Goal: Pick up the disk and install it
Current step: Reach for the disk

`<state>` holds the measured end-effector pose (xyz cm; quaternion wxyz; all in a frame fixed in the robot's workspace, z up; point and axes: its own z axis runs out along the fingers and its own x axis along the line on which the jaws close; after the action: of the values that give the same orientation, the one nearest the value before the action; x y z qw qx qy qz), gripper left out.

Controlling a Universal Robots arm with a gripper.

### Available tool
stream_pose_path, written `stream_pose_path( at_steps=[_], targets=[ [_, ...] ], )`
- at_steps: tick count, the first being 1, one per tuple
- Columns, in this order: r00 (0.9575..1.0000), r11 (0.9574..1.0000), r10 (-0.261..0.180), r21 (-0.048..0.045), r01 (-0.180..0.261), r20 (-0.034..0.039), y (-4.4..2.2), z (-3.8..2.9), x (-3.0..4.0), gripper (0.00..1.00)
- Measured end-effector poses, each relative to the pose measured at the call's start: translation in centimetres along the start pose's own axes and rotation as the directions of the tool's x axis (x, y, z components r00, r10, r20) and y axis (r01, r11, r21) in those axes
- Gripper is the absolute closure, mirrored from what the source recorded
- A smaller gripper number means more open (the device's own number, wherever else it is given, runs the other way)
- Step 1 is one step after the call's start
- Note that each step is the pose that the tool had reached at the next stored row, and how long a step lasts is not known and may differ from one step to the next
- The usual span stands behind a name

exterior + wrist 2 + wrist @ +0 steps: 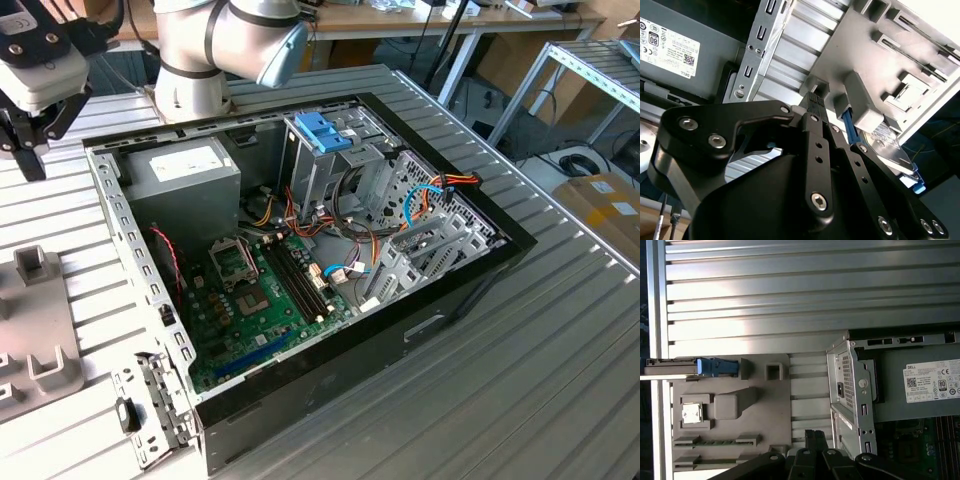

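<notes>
The disk (670,367) stands on edge in a slot of the grey fixture plate (777,405), its blue carrier (715,366) facing the plate's middle. In the second wrist view the disk (887,147) shows its silver face and blue frame beside a grey block. My gripper (32,165) hangs above the table at the exterior view's far left, beyond the open computer case (480,270). In both wrist views the gripper (815,436) (820,97) is shut with nothing in it, a short way from the disk and above the plate's edge.
Inside the case are a grey power-supply box (185,175), a green motherboard (260,300), loose cables and a metal drive cage with a blue bracket (322,132) on top. The fixture plate (40,330) lies on the ribbed metal table at the exterior view's left.
</notes>
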<state>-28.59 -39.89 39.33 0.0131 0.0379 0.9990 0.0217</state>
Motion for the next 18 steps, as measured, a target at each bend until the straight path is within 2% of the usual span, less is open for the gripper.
stream_pose_path(
  at_steps=[18],
  targets=[
    [1.0, 1.0, 0.0, 0.0, 0.0, 0.0, -0.14, -0.05, 1.83, 0.9]
  ],
)
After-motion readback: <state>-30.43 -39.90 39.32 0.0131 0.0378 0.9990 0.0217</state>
